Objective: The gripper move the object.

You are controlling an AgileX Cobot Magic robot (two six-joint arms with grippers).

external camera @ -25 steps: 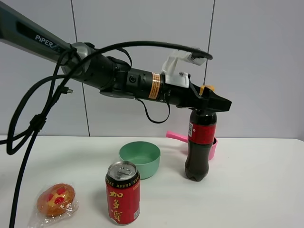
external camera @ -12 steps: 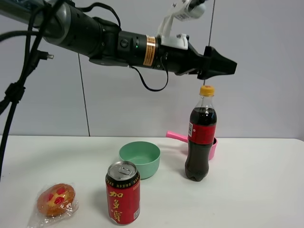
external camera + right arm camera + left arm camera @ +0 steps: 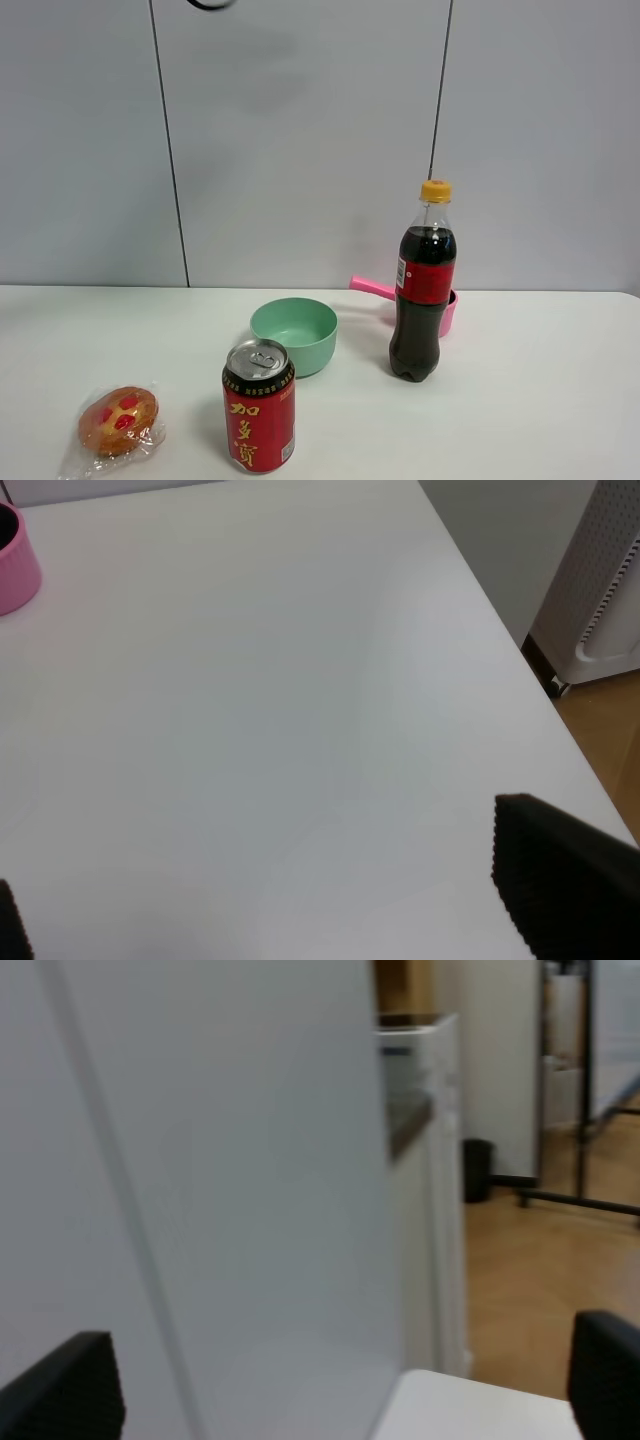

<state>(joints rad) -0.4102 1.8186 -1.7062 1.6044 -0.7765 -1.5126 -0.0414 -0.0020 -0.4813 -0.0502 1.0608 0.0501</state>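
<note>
The object, a tall cola bottle (image 3: 423,290) with a red label and a yellow-orange cap, stands upright and alone on the white table (image 3: 540,400), right of centre. No gripper shows in the exterior high view; only a loop of black cable (image 3: 210,3) crosses the top edge. In the left wrist view the left gripper (image 3: 335,1400) is open, its black fingertips (image 3: 60,1390) far apart against a wall and a room beyond, with nothing between them. The right gripper (image 3: 285,920) hangs open over bare table near the table's edge.
A pink cup (image 3: 447,310) with a handle stands just behind the bottle, and its rim also shows as the pink cup (image 3: 12,555) in the right wrist view. A green bowl (image 3: 294,333), a red can (image 3: 258,405) and a wrapped pastry (image 3: 118,420) lie to the left.
The left arm has risen from the bottle's cap and left the exterior high view through the top. The bottle stays where it stood.
</note>
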